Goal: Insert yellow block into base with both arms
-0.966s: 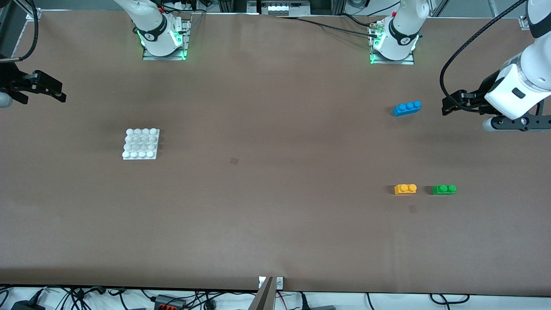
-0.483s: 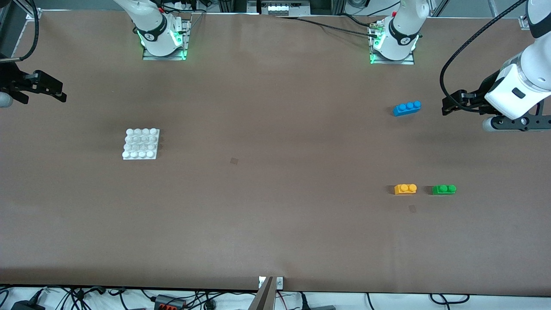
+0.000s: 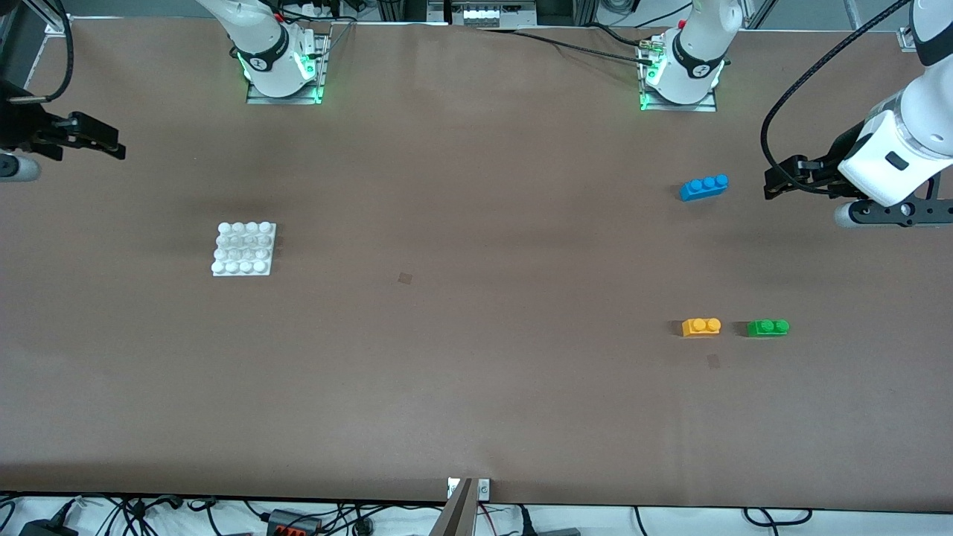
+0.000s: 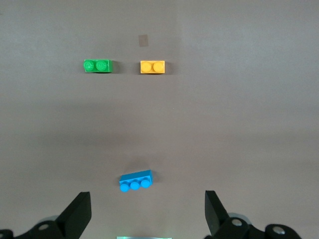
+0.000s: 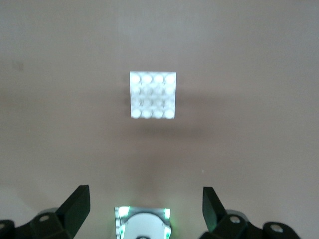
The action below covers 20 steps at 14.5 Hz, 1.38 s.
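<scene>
The yellow block (image 3: 700,327) is lying at the lower right of the front view, studs up, just beside the green two-stud brick (image 3: 767,327) and well apart from the blue three-stud brick (image 3: 703,187) above it in the frame. The white studded base (image 3: 244,249) is sitting at centre left, well apart from all three bricks. The left gripper (image 3: 774,182) is hanging at the right edge, fingers spread wide and holding nothing; the right gripper (image 3: 112,145) is hovering at the upper left edge over bare table, likewise released and empty. Nothing is being grasped, so the task looks unstarted. The risks from here: the left gripper's wide fingers could be nudging the green brick while closing on its yellow neighbour, and the unheld base could be sliding under the pressing force unless the right gripper is steadying it.
</scene>
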Tool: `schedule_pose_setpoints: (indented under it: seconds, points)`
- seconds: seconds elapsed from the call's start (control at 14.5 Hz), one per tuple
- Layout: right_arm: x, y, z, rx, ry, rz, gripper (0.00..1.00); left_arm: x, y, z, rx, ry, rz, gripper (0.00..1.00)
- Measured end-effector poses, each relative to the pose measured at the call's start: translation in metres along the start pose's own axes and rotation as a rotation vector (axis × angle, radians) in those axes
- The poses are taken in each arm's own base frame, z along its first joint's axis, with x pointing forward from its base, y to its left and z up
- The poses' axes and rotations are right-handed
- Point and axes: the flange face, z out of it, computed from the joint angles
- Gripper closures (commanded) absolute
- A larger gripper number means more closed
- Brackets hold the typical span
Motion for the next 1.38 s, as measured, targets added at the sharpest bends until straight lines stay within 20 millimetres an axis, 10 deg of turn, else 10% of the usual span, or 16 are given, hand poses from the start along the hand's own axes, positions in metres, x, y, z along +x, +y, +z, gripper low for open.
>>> schedule_pose_setpoints:
  seconds: [0.48, 1.03, 1.38]
  points:
    - [0.074, 0.009, 0.149, -0.002, -0.003, 0.01, 0.0, 0.0, -0.001, 0.0, 0.0, 0.001, -0.002, 0.0]
    - [0.07, 0.021, 0.299, -0.004, 0.076, 0.033, 0.0, 0.0, -0.002, 0.0, -0.001, 0.001, -0.001, 0.0]
    - [0.076, 0.035, 0.353, 0.038, 0.036, 0.054, 0.0, 0.0, -0.002, 0.0, -0.001, 0.001, -0.003, 0.0]
